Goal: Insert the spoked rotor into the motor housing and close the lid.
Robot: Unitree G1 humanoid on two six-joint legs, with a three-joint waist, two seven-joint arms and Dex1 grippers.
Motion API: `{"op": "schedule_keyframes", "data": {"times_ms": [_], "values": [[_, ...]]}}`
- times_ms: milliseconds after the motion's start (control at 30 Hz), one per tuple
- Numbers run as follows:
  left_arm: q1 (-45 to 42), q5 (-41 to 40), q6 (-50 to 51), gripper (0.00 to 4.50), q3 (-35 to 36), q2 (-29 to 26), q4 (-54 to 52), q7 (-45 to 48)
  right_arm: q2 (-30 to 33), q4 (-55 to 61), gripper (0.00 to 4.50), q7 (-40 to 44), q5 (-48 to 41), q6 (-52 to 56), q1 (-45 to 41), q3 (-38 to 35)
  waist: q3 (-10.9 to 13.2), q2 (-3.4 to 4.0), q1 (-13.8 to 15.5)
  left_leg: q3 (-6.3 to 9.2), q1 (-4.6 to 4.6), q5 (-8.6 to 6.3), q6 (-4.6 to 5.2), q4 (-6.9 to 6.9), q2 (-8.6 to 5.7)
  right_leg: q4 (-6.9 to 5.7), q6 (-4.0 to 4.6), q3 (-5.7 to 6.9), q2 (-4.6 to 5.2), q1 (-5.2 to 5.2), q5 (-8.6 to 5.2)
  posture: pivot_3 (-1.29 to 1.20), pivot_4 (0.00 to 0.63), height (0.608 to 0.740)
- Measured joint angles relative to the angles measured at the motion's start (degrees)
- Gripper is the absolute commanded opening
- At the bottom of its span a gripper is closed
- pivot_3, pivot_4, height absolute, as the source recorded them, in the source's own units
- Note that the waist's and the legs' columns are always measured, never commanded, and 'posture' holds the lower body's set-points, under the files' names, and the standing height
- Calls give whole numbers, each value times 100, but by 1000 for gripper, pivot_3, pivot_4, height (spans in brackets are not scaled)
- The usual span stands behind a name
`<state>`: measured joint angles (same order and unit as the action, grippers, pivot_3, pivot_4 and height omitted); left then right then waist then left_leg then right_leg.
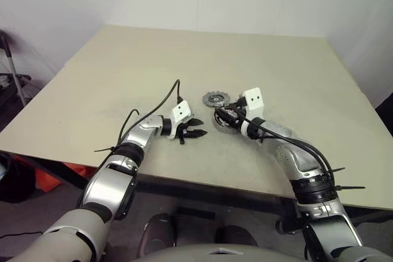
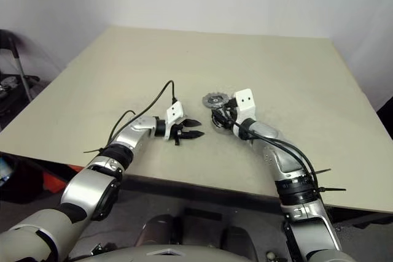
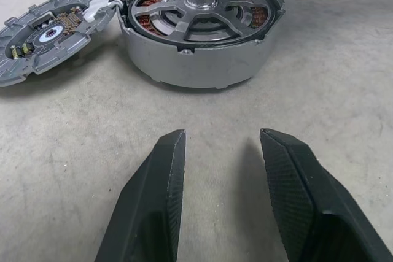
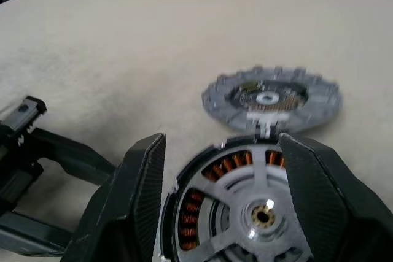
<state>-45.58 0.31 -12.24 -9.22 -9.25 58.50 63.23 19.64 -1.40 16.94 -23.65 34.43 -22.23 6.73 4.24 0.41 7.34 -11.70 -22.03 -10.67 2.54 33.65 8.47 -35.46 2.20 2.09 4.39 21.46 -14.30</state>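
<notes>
A plain white wall backs a broad beige worktop [image 1: 184,65], bare apart from the motor parts near its front edge. The motor housing [image 3: 199,38] stands upright on the worktop, and the spoked rotor [image 3: 199,4] already sits down inside it, copper windings glinting between the spokes. The lid [image 3: 46,32] lies flat just beside the housing, inner face up, its notched edge touching or nearly touching the housing's rim on the far-left side.

The right claw [image 4: 221,200] is poised over the housing with its 2 black fingers [image 4: 132,200] spread to either side of the rim; from here I can't tell whether they press on it. The left claw [image 3: 224,176] waits near the housing, parted and holding nothing, pointed across at its wall.

By my reckoning the rotor looks seated, so the step in hand is checking it sits flush, then fetching the lid. To do that well, the right claw should press evenly rather than on one spoke, so the rotor doesn't cock in the bore. The lid is thin and flat on the worktop; pinching its scalloped edge, perhaps after tilting it against the housing, seems surer than clawing from above. The left claw could steady the housing meanwhile.
</notes>
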Motion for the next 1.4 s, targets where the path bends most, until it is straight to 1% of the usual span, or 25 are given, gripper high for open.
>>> {"op": "schedule_keyframes", "data": {"times_ms": [100, 300, 367, 433, 467, 533, 633, 667, 700, 733, 767, 800, 900, 1000, 1100, 1167, 1233, 1400], "values": [[3, 0, -1, 2046, 0, -3, 0, -18, -10, -242, 3000, 63, 321, -328, 19, 18, 0, -1, -1, 0, 6, -2, 3, 15, 1, -5, 0, -1, 1, -12, 0, 0, 0, 740], [3, -1, -2, 2046, 1, 8, -1, -79, -8, -179, 3000, 261, 444, -391, 37, -113, 1, -2, -3, 1, 4, -6, 8, 36, 5, -19, 0, -1, 1, -13, 0, 0, 0, 740], [3, -1, -2, 2046, 3, 14, 0, -101, 98, 50, 3000, 382, 440, -390, 29, -220, 1, -2, -1, 1, 2, -8, 13, 40, 6, -20, -1, -1, 1, -13, 0, 0, 0, 740], [4, -2, -2, 2046, 4, 29, 0, -109, 367, 382, 3000, 610, 462, -392, -70, -247, 1, -2, -2, 1, 2, -13, 20, 45, 6, -20, -1, -2, 1, -15, 0, 0, 0, 740], [4, -2, -2, 2046, 4, 42, 0, -119, 552, 471, 3000, 755, 521, -401, -160, -217, 1, -2, -2, 1, 2, -19, 30, 47, 6, -20, -1, -2, 1, -16, 1, 0, 0, 740], [7, -4, -2, 2046, 4, 74, 0, -135, 1210, 599, 3000, 1241, 868, -554, -369, 12, 1, -2, 6, 1, 5, -27, 42, 53, 7, -19, -1, -1, 1, -24, 1, 0, 0, 740], [11, -5, -2, 2046, 13, 65, 9, -162, 2393, 491, 3000, 2260, 1723, -1305, -680, 637, 2, -3, 11, 2, 8, -30, 46, 57, 7, -16, -2, 0, 2, -31, 1, 0, 0, 740], [13, -7, -3, 2046, 20, 66, 13, -170, 2622, 381, 3000, 2527, 1933, -1541, -803, 788, 2, -4, 8, 2, 8, -30, 47, 58, 8, -16, -2, -1, 2, -31, 1, 0, 0, 740], [15, -8, -5, 2046, 26, 70, 29, -190, 2884, 107, 3358, 2906, 2277, -1957, -1054, 1066, 2, -3, -1, 2, 9, -31, 48, 58, 8, -19, -2, -1, 2, -29, 1, 0, 0, 740], [19, -9, -9, 2046, 29, 86, 44, -211, 3044, -266, 3539, 3208, 2608, -2383, -1343, 1311, 3, -4, -25, 2, 10, -31, 48, 60, 9, -23, -2, -2, 1, -28, 1, 0, 0, 740], [22, -11, -13, 2046, 29, 125, 55, -224, 3096, -652, 3905, 3424, 2914, -2785, -1612, 1451, 3, -4, -41, 2, 11, -31, 48, 61, 11, -26, -1, -1, 1, -26, 1, 0, 0, 740], [26, -12, -19, 2046, 30, 146, 58, -228, 3090, -870, 4141, 3493, 3102, -3034, -1755, 1528, 3, -4, -44, 2, 10, -30, 48, 61, 12, -27, -1, -1, 0, -26, 0, 0, 0, 740], [36, -21, -35, 2046, 49, 200, 93, -285, 2912, -1944, 4141, 3744, 3901, -4119, -2459, 2087, 3, -4, -65, 2, 5, -30, 50, 63, 14, -33, 2, 1, -1, -19, 1, 0, 0, 740], [43, -29, -39, 2046, 68, 239, 94, -352, 2658, -2534, 4141, 4000, 4336, -4860, -2678, 2452, 3, -4, -37, 2, -7, -38, 67, 74, 16, -32, 3, 5, -1, -17, 1, 0, 0, 740], [84, -34, -42, 2046, 99, 238, 75, -388, 2465, -3008, 4141, 4174, 4665, -5397, -2696, 2730, 2, -3, -18, 2, -47, -44, 109, 113, 23, -39, 3, 13, 0, 4, 1, 0, 0, 740], [148, -43, -44, 2046, 132, 206, 19, -420, 2401, -3246, 4141, 4205, 4811, -5702, -2801, 2761, 1, -2, -24, 2, -86, -56, 128, 155, 29, -56, 3, 15, 1, 31, 2, 0, 0, 740], [166, -43, -44, 2046, 134, 197, -30, -428, 2342, -3416, 4141, 4220, 4884, -5845, -2873, 2760, 2, -3, -25, 2, -102, -57, 130, 168, 28, -63, 4, 15, 4, 46, 3, 0, 0, 740], [279, -46, -42, 2046, 147, 145, -115, -454, 2165, -3824, 4141, 4187, 5071, -6183, -3033, 2746, 2, -4, -26, 1, -90, -56, 96, 179, 33, -111, 5, 13, 7, 56, 2, 0, 0, 740]]}}
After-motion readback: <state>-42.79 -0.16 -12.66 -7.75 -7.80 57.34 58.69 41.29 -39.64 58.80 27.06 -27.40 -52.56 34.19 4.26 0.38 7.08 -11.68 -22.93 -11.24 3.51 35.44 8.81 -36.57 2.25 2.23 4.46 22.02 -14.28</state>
